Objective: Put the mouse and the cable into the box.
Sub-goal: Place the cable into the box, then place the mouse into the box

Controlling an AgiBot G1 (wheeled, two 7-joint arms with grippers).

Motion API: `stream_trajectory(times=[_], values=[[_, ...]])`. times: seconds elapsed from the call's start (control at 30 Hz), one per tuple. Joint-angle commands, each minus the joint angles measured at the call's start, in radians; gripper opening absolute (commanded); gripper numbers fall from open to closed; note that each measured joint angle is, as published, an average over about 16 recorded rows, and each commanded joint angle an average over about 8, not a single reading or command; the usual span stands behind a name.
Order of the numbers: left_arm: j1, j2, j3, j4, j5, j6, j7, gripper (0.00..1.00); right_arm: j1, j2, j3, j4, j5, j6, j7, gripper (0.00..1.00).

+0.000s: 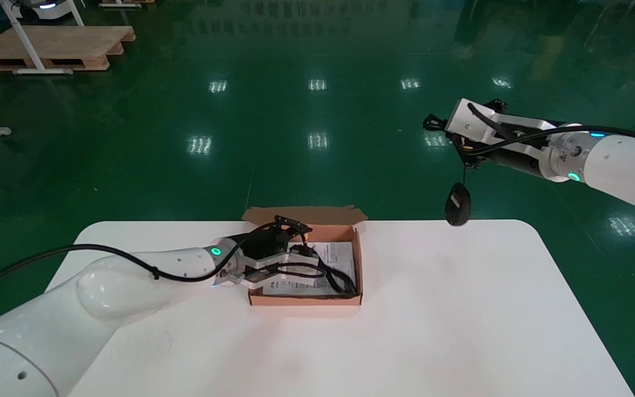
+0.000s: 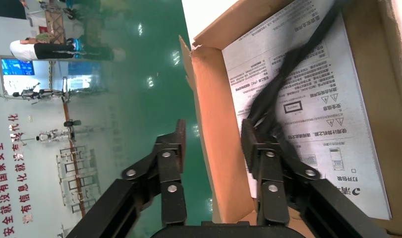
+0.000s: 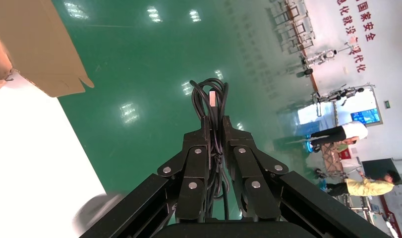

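Observation:
A black mouse dangles on its cord just past the table's far right edge. My right gripper is raised above it, shut on the bundled mouse cord, whose loops and plug stick out past the fingertips. The open cardboard box sits mid-table with a black cable lying on a printed leaflet inside. My left gripper is open above the box's far wall, neither finger touching it.
The box's lid flap stands open at the far side. The white table stretches to the right of the box and in front of it. Green floor lies beyond the table edge.

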Motion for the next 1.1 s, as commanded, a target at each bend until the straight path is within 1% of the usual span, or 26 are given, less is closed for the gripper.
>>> stream_trajectory(times=[0.03,0.17,0.37,0.47,0.6,0.9,1.1], values=[[0.000,0.000,-0.002,-0.001,0.001,0.004,0.001,1.00,0.000,0.000,0.000,-0.001,0.000,0.001,0.001,0.00],[-0.003,-0.018,-0.008,-0.007,-0.005,-0.010,-0.012,1.00,-0.002,-0.002,-0.002,0.007,0.001,-0.007,-0.005,0.00],[-0.052,-0.071,-0.030,0.039,-0.007,-0.109,-0.088,1.00,-0.023,-0.023,-0.008,0.055,0.018,-0.037,-0.038,0.00],[-0.090,-0.113,-0.038,0.070,0.005,-0.157,-0.133,1.00,-0.040,-0.052,-0.011,0.080,0.030,-0.041,-0.062,0.00],[-0.127,-0.150,-0.031,0.107,0.035,-0.191,-0.188,1.00,-0.058,-0.108,-0.020,0.098,0.044,-0.047,-0.098,0.00],[-0.161,-0.143,0.014,0.152,0.112,-0.196,-0.299,1.00,-0.115,-0.226,-0.063,0.131,0.079,-0.121,-0.176,0.00],[-0.167,-0.142,0.037,0.147,0.154,-0.196,-0.362,1.00,-0.170,-0.256,-0.120,0.223,0.098,-0.139,-0.175,0.00]])
